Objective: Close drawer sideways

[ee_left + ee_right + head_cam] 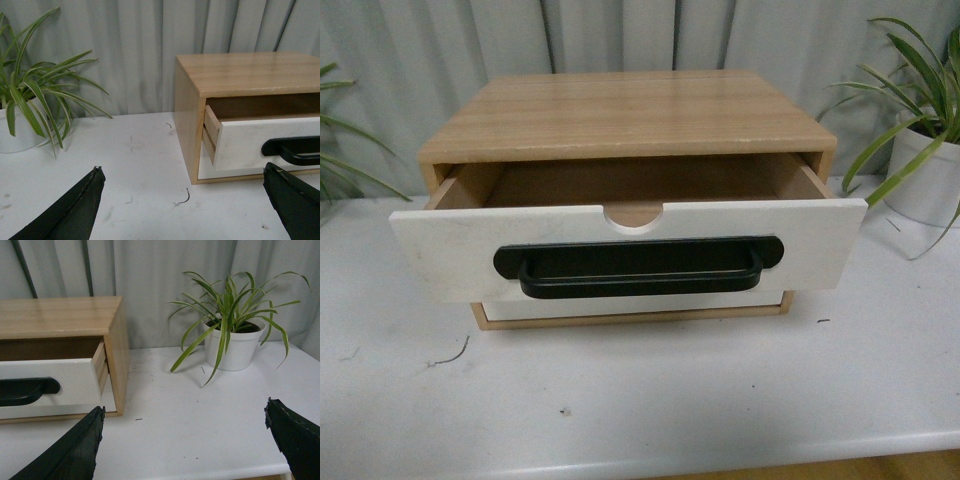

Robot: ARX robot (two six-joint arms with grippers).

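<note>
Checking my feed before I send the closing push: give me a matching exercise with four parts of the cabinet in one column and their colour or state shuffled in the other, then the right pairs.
Column one
1. drawer
2. bar handle
3. lower drawer front
4. cabinet top

Column two
A. light wood
B. pulled out
C. pushed in, no handle
D. black

Pairs: 1-B, 2-D, 3-C, 4-A.
</note>
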